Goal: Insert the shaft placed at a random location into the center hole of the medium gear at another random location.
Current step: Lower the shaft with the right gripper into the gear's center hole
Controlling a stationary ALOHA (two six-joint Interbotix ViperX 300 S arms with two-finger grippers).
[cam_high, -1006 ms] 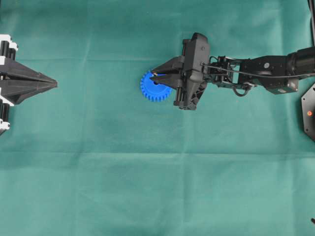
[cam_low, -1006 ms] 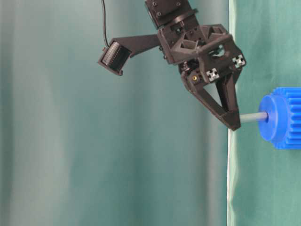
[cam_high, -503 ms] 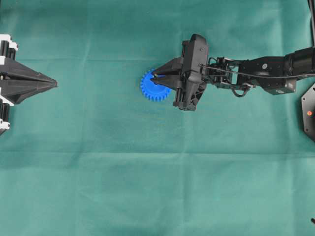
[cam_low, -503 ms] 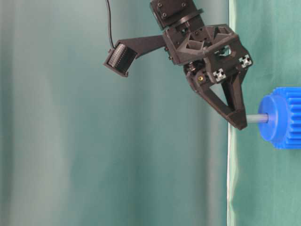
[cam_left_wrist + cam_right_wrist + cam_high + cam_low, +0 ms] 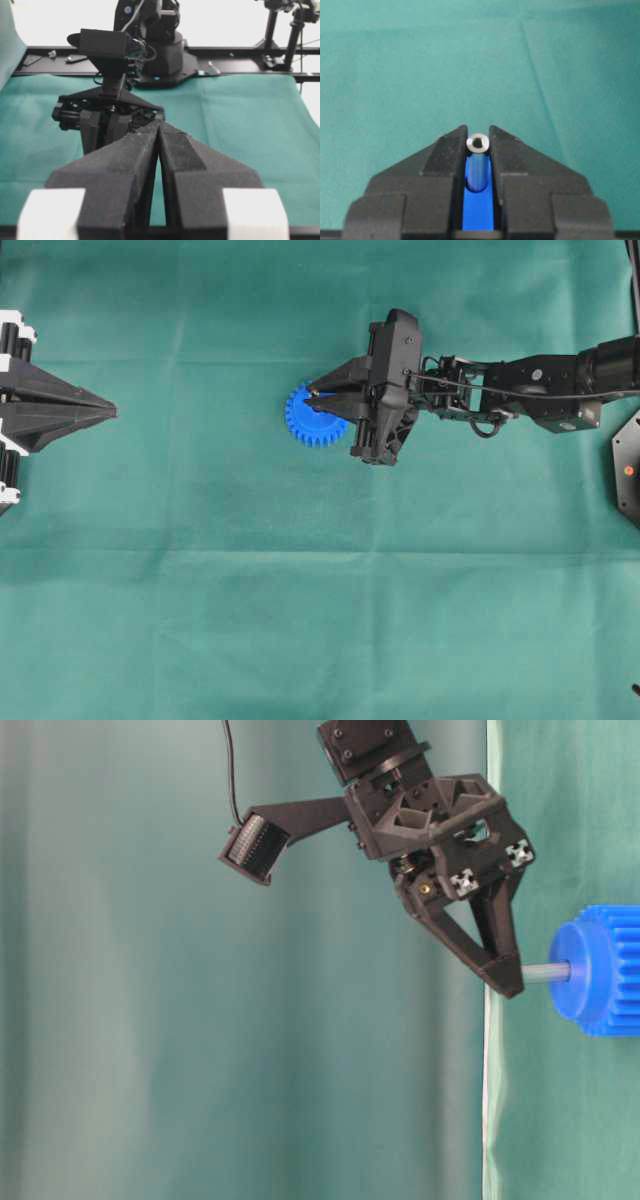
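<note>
Shaft (image 5: 545, 973), pinched between the right gripper (image 5: 508, 982) jaws, has slid slightly deeper into the medium gear (image 5: 600, 970), so insertion is progressing.

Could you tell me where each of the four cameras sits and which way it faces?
Overhead: looks straight down on the green cloth; both arms show.
Table-level: turned sideways, low, side-on to the right tool holding the shaft in the medium gear.
Left wrist: looks along the shut left tool at the right arm.
Right wrist: looks down its fingers onto the shaft's end.
All but the left wrist show the gear.
</note>
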